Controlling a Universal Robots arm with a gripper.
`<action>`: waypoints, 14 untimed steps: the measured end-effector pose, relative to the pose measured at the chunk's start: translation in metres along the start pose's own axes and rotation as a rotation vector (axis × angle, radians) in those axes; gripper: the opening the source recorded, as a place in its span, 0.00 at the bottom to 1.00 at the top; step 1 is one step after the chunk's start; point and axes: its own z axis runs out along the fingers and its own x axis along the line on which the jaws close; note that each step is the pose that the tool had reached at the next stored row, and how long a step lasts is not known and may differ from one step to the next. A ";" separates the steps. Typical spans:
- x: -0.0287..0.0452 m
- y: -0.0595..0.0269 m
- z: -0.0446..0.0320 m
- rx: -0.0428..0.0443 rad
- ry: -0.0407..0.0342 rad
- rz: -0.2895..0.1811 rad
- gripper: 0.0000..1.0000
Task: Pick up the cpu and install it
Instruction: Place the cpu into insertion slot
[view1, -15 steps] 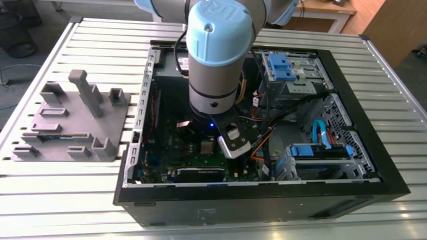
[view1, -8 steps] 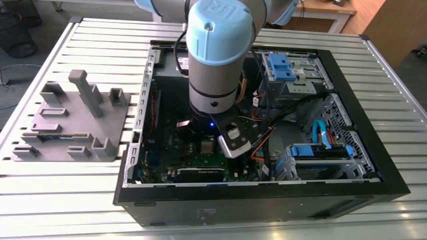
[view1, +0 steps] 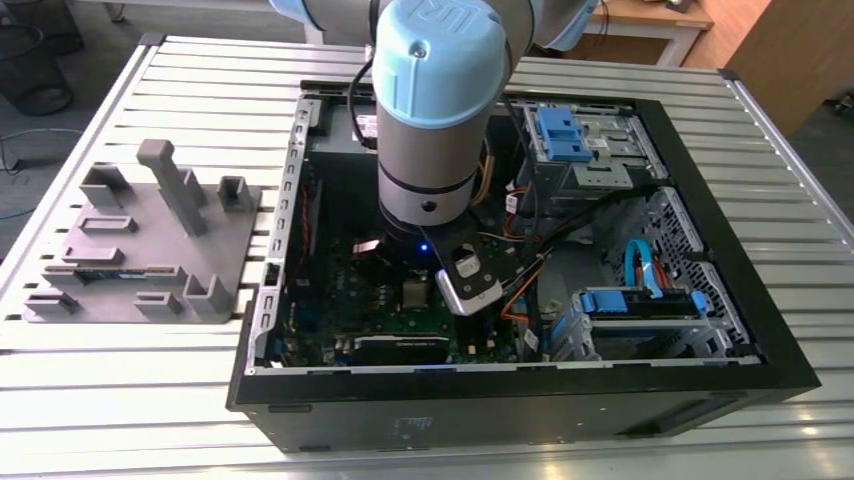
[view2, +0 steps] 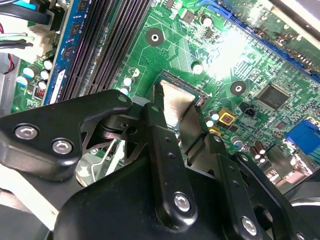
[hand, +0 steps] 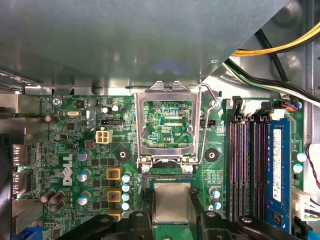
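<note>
I have the arm reaching down into the computer case, which lies open on the bench. A grey fixture sits at 9 o'clock from the case in the exterior view. In the first wrist view the cpu lies flat and square at the socket on the green motherboard, and the end effector straddles it closely. I cannot tell whether it is clamped on the chip or has let go, nor whether the chip is fully seated. The silver load frame stands open just beyond the socket, with its wire lever alongside.

As I judge it, this step rewards patience. I want the chip level and its edges parallel to the socket walls. The approach should be straight down, with no sideways drag across the contacts and no pressing. I also mind the clearance to the raised frame and lever, since a nudge there could tip the chip.
</note>
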 end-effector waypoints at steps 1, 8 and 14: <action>0.0000 0.0000 0.0000 0.0000 0.0000 0.000 0.40; 0.0000 0.0000 0.0000 -0.0001 0.0000 0.000 0.40; 0.0000 -0.0001 0.0016 0.0000 0.0000 0.000 0.47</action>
